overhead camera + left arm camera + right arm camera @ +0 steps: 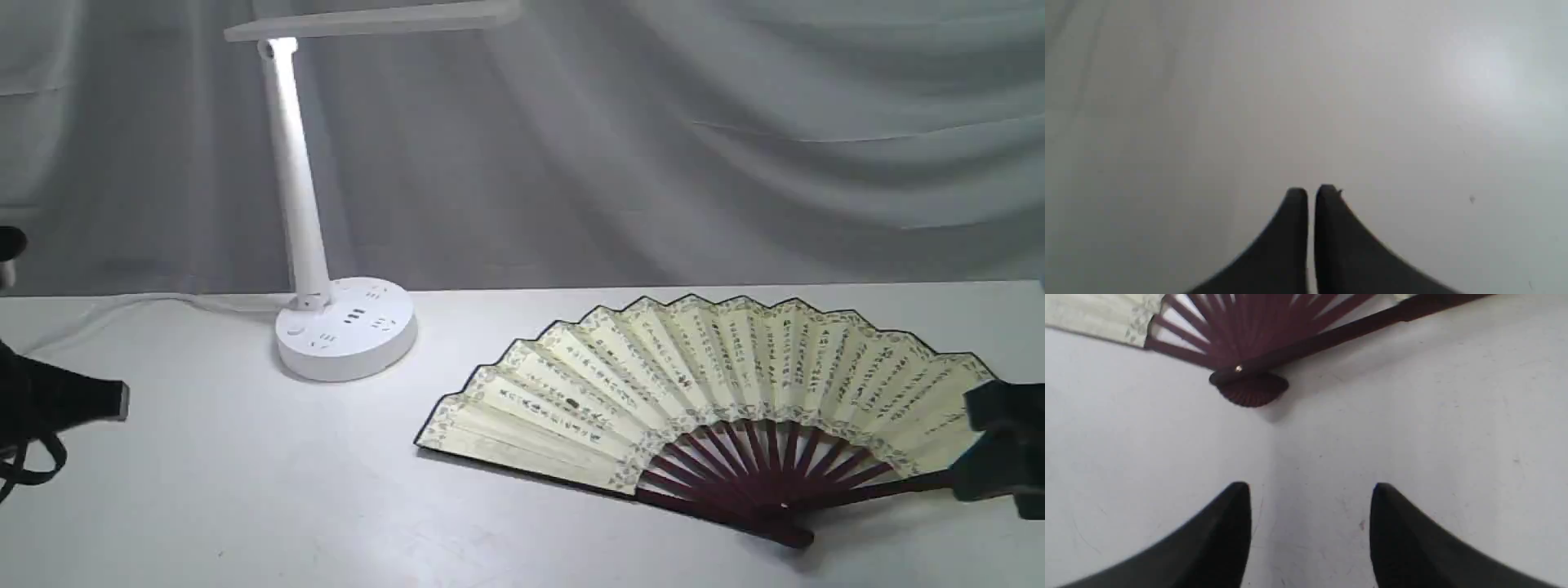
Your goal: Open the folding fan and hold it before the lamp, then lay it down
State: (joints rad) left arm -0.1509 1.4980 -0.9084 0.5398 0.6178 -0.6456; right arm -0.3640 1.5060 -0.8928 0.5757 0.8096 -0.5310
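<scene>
The exterior camera sits low at the front of the table [204, 506], a little above its top. It faces across the table to the curtain [694, 163] behind, with the lamp [299, 204] on the left and the fan [694, 367] on the right. The left wrist camera looks down past the left gripper [1311, 191] at bare tabletop, close and blurred. The right wrist camera looks down past the right gripper [1310, 488], near the table, onto the fan's pivot and ribs. That ribbed part also shows in the exterior view. The left wrist view shares only tabletop with it.
</scene>
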